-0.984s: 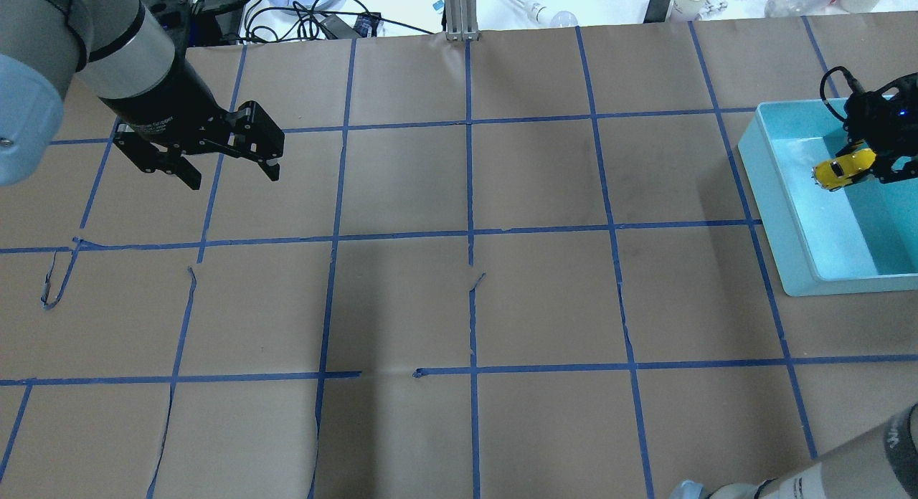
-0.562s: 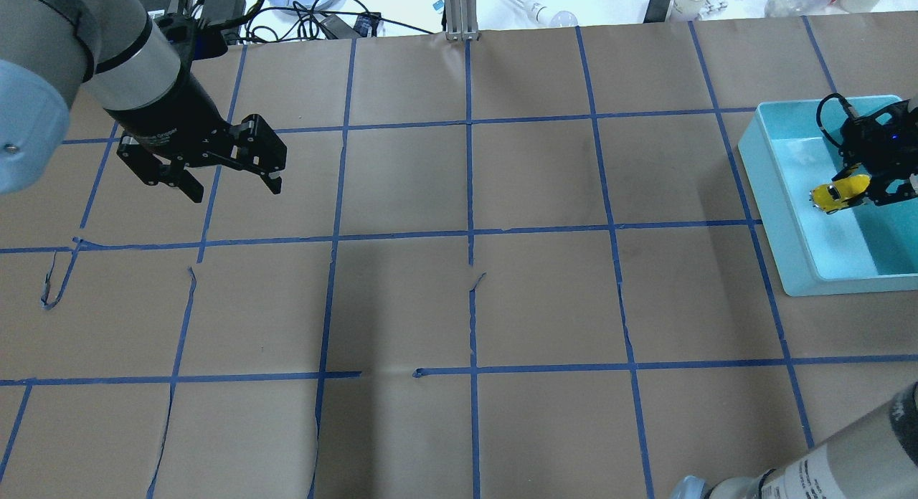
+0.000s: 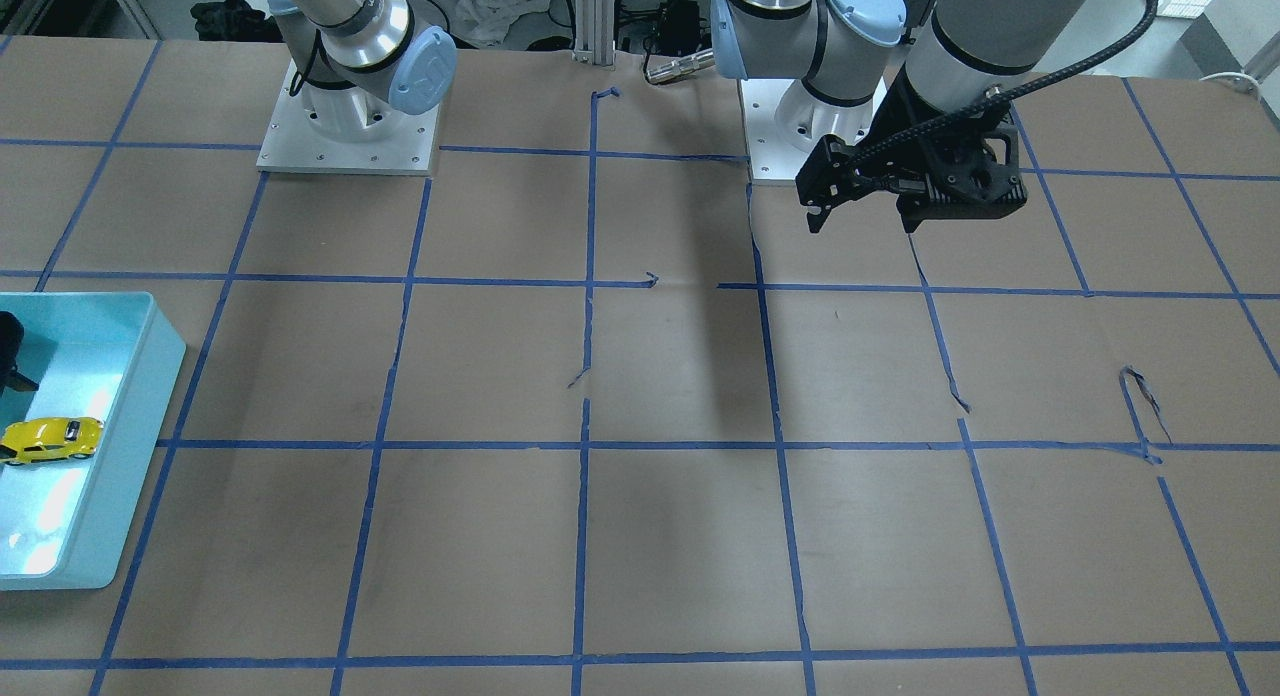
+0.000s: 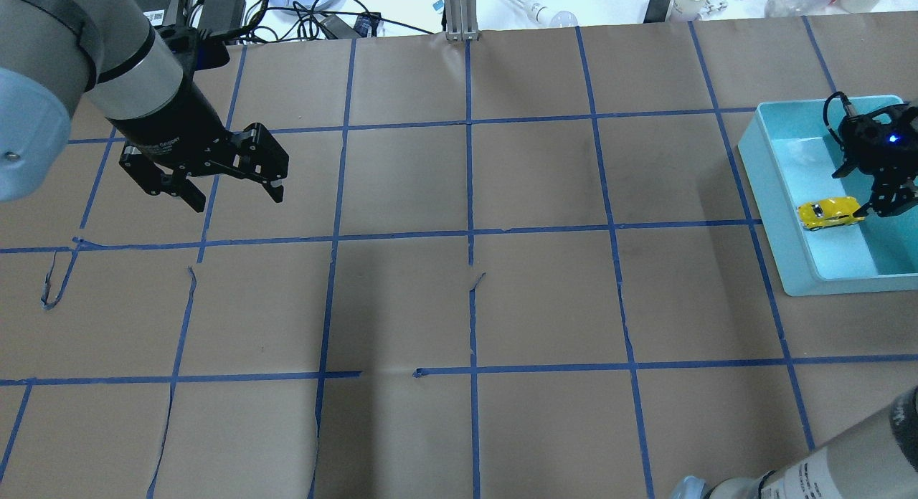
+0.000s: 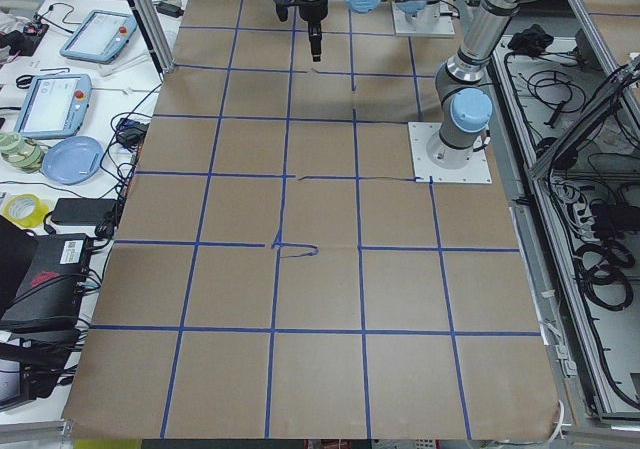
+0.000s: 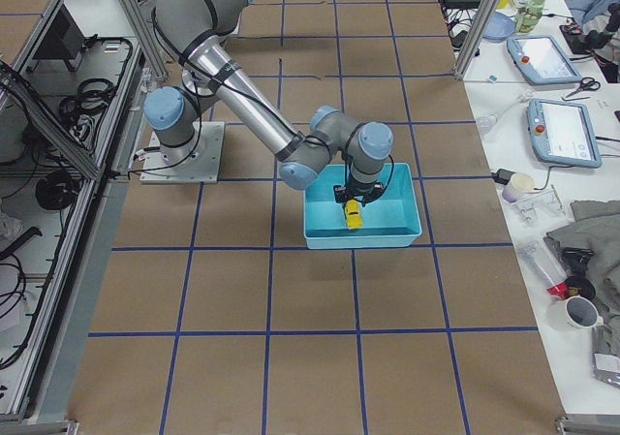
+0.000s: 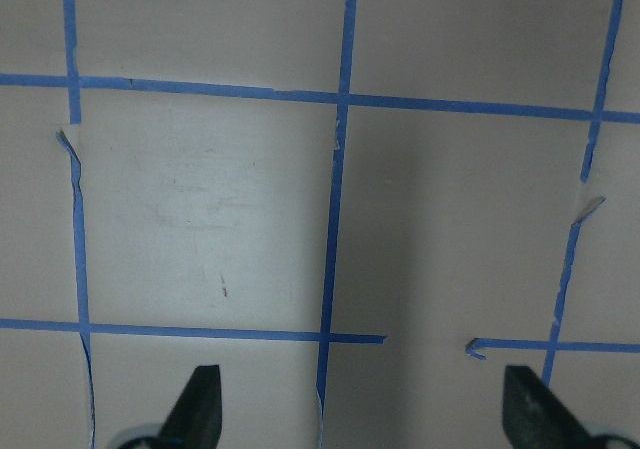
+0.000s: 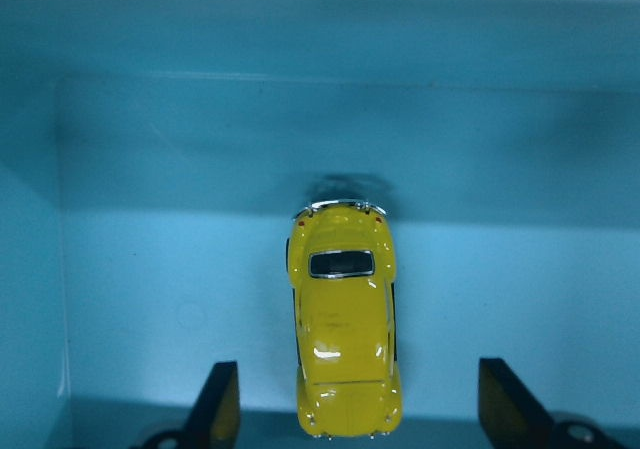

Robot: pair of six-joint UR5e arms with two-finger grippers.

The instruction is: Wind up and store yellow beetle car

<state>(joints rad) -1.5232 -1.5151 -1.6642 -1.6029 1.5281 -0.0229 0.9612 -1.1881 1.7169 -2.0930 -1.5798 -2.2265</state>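
Observation:
The yellow beetle car (image 4: 830, 213) rests on its wheels on the floor of a light-blue tray (image 4: 771, 212) at the table's right end. My right gripper (image 4: 864, 193) hangs low in the tray, open, with its fingers apart on either side of the car's end. In the right wrist view the car (image 8: 343, 319) lies between the spread fingertips (image 8: 218, 409) on the tray floor (image 8: 150, 169), untouched. The car also shows in the front-facing view (image 3: 50, 439) and the exterior right view (image 6: 354, 214). My left gripper (image 4: 235, 198) is open and empty above the far left of the table (image 7: 365, 414).
The table is covered in brown paper (image 4: 466, 305) with a blue tape grid, torn in places. Cables (image 4: 301, 15), a light bulb (image 4: 559, 16) and bottles lie beyond the far edge. The robot bases (image 3: 345, 126) stand at the near side.
My right gripper went down into the tray with the car, opened and let it go; the car now lies on the tray floor. My left gripper shifted slightly.

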